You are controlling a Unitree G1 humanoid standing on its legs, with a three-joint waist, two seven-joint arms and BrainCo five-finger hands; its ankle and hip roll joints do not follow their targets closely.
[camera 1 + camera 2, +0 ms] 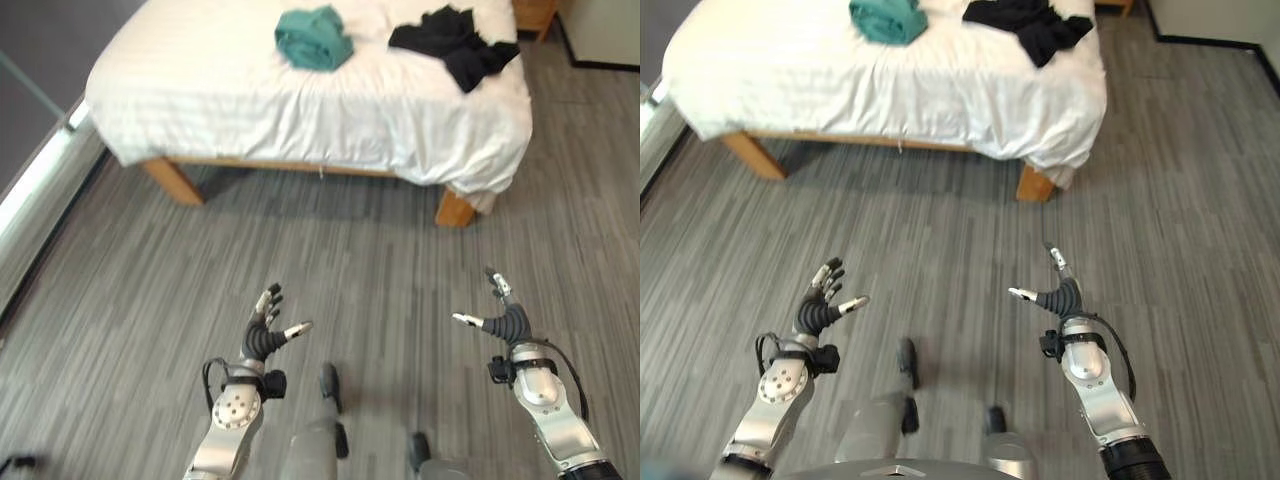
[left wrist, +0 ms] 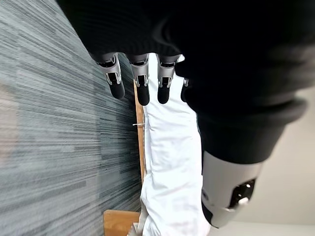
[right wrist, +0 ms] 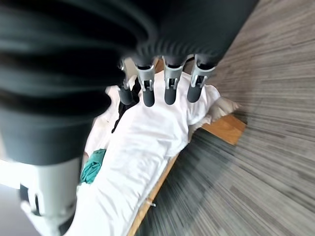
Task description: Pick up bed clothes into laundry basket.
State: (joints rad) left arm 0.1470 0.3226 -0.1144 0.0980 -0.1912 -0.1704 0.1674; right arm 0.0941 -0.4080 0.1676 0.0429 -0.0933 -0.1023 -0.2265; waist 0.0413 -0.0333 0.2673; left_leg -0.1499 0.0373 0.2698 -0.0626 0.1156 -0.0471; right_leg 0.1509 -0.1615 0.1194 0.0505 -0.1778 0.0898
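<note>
left hand point(image 1: 268, 330): raised over bare floor, fingers spread and relaxed, holding nothing, readied for a reach.
right hand point(image 1: 503, 318): likewise spread, empty.
teal garment point(image 1: 314, 38): bunched on the white bed point(image 1: 300, 110), well ahead.
black garment point(image 1: 456, 42): sprawled near the bed's corner.
step: likely approach before any pickup.

Bed point(image 1: 300, 110) — white striped sheet, wooden legs, standing on grey plank floor point(image 1: 350, 260). Teal garment point(image 1: 314, 38) — bunched, lying on the bed's far middle part. Black garment point(image 1: 458, 42) — crumpled, near the bed's right edge, well apart from the teal one, one end trailing toward the front corner. Left robot hand point(image 1: 268, 328) — above the floor, fingers straight and spread, empty. Right robot hand point(image 1: 500, 312) — above the floor, fingers extended, thumb out, empty.
</note>
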